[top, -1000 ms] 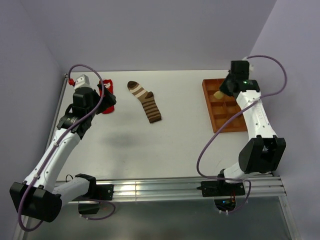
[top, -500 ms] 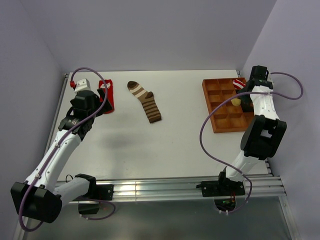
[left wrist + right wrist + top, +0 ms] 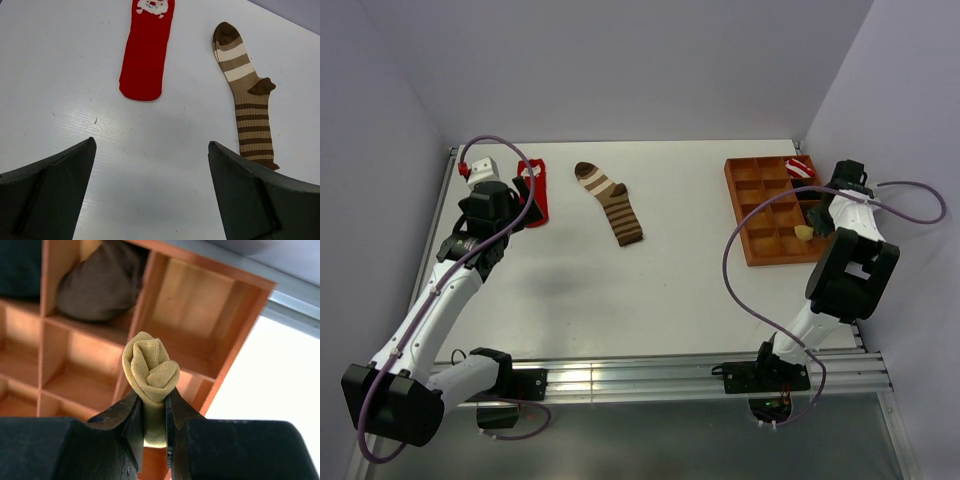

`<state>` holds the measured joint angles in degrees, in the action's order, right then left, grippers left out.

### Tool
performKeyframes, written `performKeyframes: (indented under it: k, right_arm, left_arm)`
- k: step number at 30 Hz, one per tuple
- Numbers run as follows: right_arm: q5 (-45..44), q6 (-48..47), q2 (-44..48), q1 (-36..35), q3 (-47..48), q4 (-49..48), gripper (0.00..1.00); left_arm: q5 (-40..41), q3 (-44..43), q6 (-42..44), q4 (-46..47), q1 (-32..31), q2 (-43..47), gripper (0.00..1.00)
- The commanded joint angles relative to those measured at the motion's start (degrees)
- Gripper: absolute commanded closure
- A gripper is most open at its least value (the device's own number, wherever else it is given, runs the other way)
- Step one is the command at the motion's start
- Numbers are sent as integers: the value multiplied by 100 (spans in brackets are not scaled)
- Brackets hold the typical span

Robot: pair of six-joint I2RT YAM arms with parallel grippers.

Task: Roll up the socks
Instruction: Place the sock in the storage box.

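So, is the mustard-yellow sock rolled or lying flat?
Rolled. The mustard-yellow fabric sock is a tight spiral bundle, pinched in the right end effector above the orange wooden divided tray.

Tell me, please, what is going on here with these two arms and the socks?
The right arm's fingers are shut on a rolled mustard-yellow fabric sock, held over the orange-brown wooden compartment tray. The left arm's fingers are open and empty above the white table. Near them a red fabric sock with a white mark and a brown-and-tan striped sock lie flat side by side, not yet rolled.
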<state>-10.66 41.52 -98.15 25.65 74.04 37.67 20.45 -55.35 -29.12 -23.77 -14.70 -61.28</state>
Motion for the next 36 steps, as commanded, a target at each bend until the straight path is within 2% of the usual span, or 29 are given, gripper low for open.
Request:
performKeyframes:
  k: [1, 5, 13, 17, 21, 25, 30, 36]
  right_arm:
    - [-472, 392, 384, 151, -56, -137, 100]
    - [-622, 471, 516, 361, -355, -400, 100]
    - [36, 7, 701, 345, -689, -910, 100]
    - [327, -460, 578, 213, -584, -858, 100]
    - [248, -653, 525, 64, -513, -673, 100]
    - [327, -996, 464, -314, -461, -814, 100]
    - [213, -1032, 191, -578, -162, -569, 100]
    - [108, -1031, 164, -587, -477, -471, 100]
  left_arm:
    - [47, 95, 126, 171, 2, 160, 1]
    - [21, 95, 135, 188, 2, 142, 0]
    - [-129, 121, 118, 241, 11, 63, 1]
    - [-103, 156, 144, 276, 11, 46, 1]
    - [-137, 156, 153, 276, 20, 28, 1]
    - [-173, 165, 170, 303, 28, 2, 1]
    - [-58, 174, 197, 294, 28, 28, 0]
    - [-155, 174, 188, 312, 28, -7, 1]
